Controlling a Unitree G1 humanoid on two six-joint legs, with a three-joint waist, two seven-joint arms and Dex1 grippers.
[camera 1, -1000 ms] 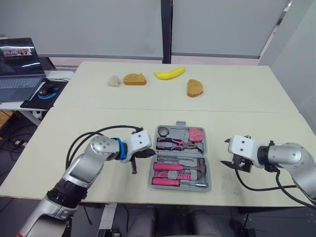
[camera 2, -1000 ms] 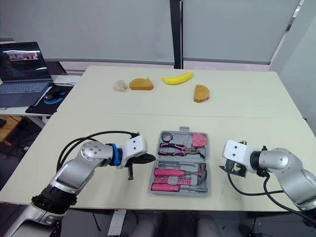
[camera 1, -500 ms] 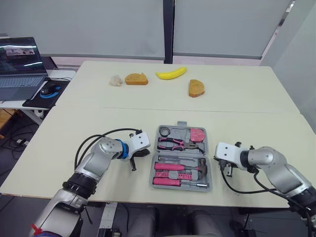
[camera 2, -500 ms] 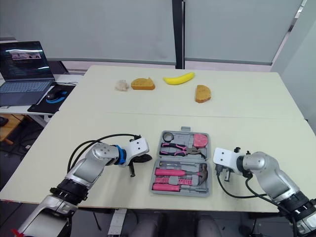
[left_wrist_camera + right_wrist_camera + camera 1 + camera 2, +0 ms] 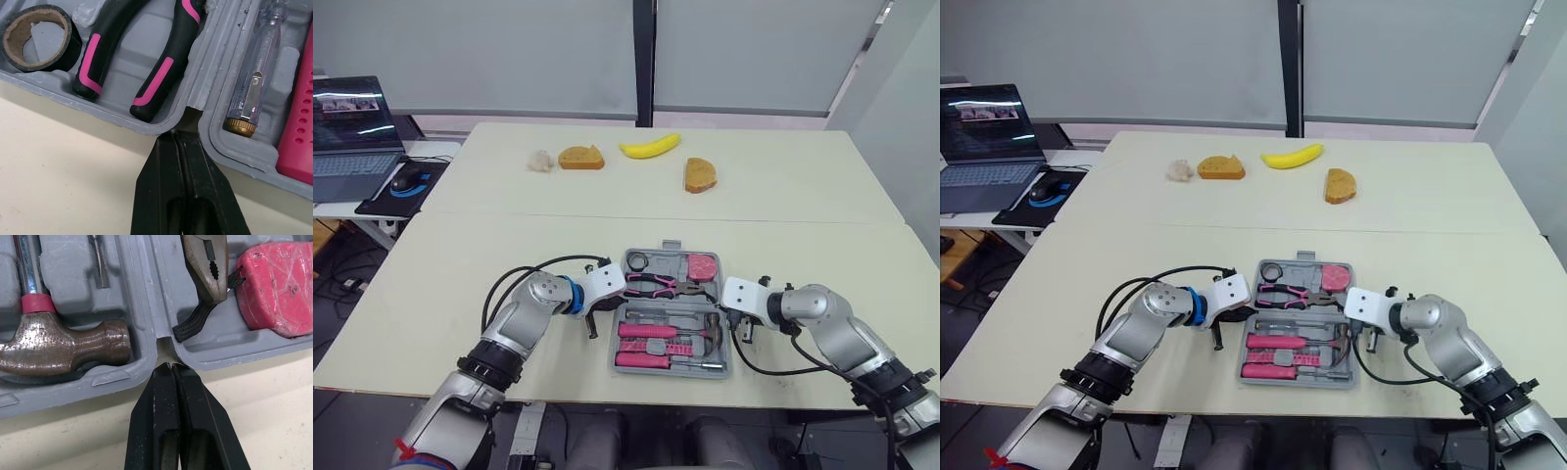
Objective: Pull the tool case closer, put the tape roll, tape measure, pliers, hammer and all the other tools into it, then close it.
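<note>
Case [image 5: 146, 298]: grey moulded plastic, matt, scuffed. Hammer [image 5: 63, 345] head: dull metal, pitted and tarnished. Pliers [image 5: 156, 78]: smooth black-and-pink plastic grips, dull metal nose. Tape roll [image 5: 36, 36]: black, slightly glossy, rough cardboard core. Screwdriver [image 5: 254, 68]: clear plastic, brass-coloured cap. Table [image 5: 58, 161]: smooth, matt.

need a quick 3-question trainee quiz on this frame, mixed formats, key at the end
1. True or false: the tool case is closed.
2. Which tool lies directly beside the tape roll in the case? A) hammer B) pliers C) tape measure
3. Fill in: the left gripper and the right gripper both have their fingers ___.

Key: 1 false; 2 B; 3 shut.
</note>
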